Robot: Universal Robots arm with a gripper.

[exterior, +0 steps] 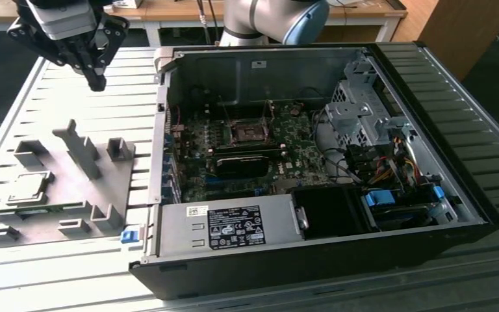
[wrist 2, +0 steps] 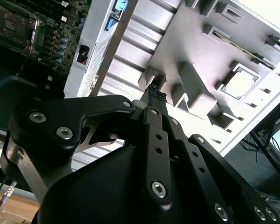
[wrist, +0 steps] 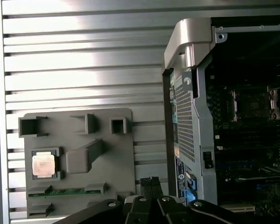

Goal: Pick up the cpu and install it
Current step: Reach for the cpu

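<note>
Pincer (exterior: 96,82) closed, pointing down, raised over table (exterior: 102,114); cpu (exterior: 28,186) in fixture (exterior: 117,187)

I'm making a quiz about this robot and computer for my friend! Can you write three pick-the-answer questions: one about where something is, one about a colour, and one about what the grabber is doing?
1. Where is the small flat square cpu with the shiny silver top?
A. In a pocket of the dull grey plastic fixture on the slatted metal table
B. Inside a red bowl
C. Between the gripper's fingers

2. What colour is the motherboard inside the open black computer case?
A. Red
B. Green
C. White

3. How is the black gripper?
A. Wide open
B. Shut on the cpu
C. Shut, holding nothing

Answers:
1 A: the first wrist view shows the cpu lying in the fixture.
2 B: the board shows green in the exterior view.
3 C: in the second wrist view the fingertips meet with nothing between them.
</note>
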